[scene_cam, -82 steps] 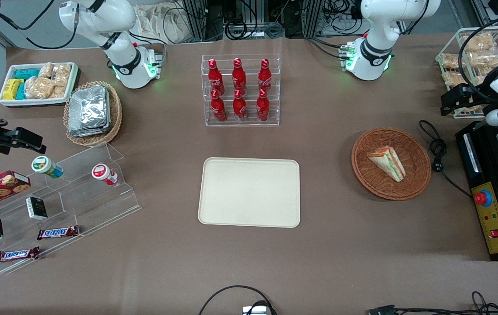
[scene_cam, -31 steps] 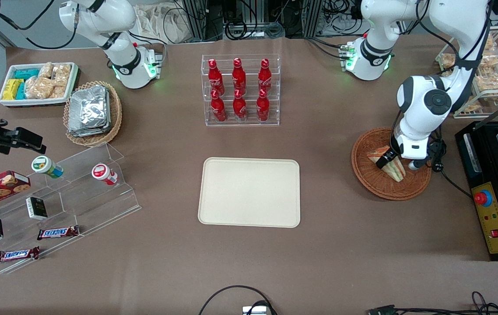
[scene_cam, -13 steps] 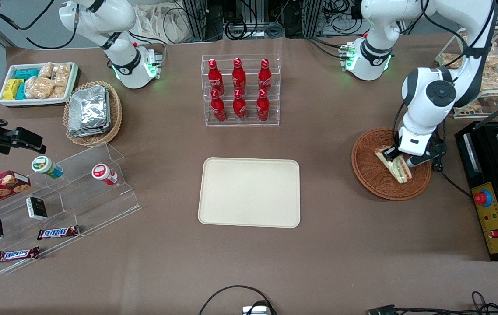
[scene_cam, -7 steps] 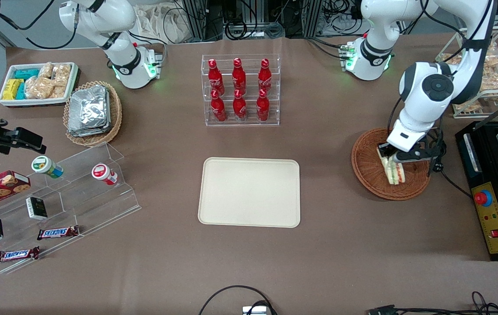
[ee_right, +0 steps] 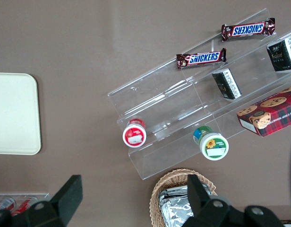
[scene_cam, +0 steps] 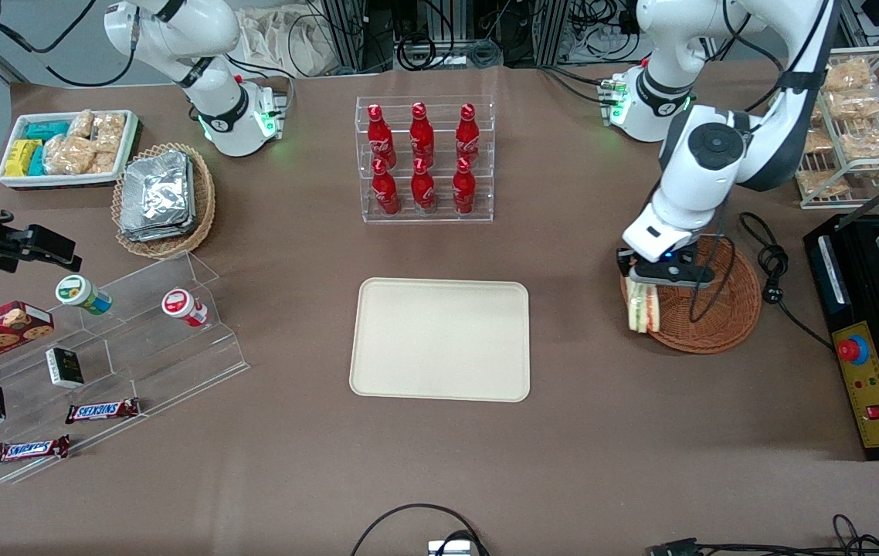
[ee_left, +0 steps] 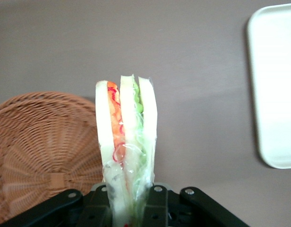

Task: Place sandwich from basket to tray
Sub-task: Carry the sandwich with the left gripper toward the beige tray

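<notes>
Sandwich [scene_cam: 643, 309] is being held clamped in the gripper [scene_cam: 646, 287] above the basket [scene_cam: 717, 316] rim, best being carried level toward the tray [scene_cam: 439, 340].

- My gripper [scene_cam: 644, 283], above the basket's rim nearest the tray: matt black plastic fingers [ee_left: 155, 208] clamped on the sandwich [ee_left: 126, 151].
- Sandwich: soft white bread, moist-looking green and orange-red filling, under a thin clear glossy film wrap.
- Basket [scene_cam: 725, 309]: reddish-brown woven wicker, rough, ribbed weave, slight sheen.
- Tray [scene_cam: 440, 340]: cream-beige, smooth, matt, looks like plastic.
- Table cover [scene_cam: 563, 432]: brown, matt, flat, paper-like or cloth; cannot tell which.
- My arm's shell [scene_cam: 706, 166]: glossy white plastic with black joint caps.
- Bottles [scene_cam: 422, 154]: glossy red, in a clear acrylic rack.
</notes>
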Controlling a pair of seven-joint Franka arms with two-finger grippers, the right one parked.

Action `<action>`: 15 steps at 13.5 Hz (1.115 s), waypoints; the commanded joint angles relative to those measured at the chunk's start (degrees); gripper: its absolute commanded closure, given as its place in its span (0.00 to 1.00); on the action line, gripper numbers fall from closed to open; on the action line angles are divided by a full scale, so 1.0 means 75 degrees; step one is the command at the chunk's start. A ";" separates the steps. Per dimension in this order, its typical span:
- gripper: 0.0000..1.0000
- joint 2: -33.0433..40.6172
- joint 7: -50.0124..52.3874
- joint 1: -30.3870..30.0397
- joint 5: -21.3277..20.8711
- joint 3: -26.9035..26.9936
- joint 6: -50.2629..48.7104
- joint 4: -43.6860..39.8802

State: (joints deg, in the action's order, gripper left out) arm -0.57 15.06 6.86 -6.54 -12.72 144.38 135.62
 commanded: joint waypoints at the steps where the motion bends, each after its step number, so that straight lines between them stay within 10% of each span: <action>1: 0.84 -0.0661 -0.0098 0.0513 0.0145 0.0044 -0.0790 -0.1122; 15: 0.85 -0.3743 0.2024 0.2144 0.0274 0.0044 -0.1063 -0.4511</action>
State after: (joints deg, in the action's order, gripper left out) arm -25.18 29.44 21.75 -4.85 -12.96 138.23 106.34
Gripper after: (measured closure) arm 0.828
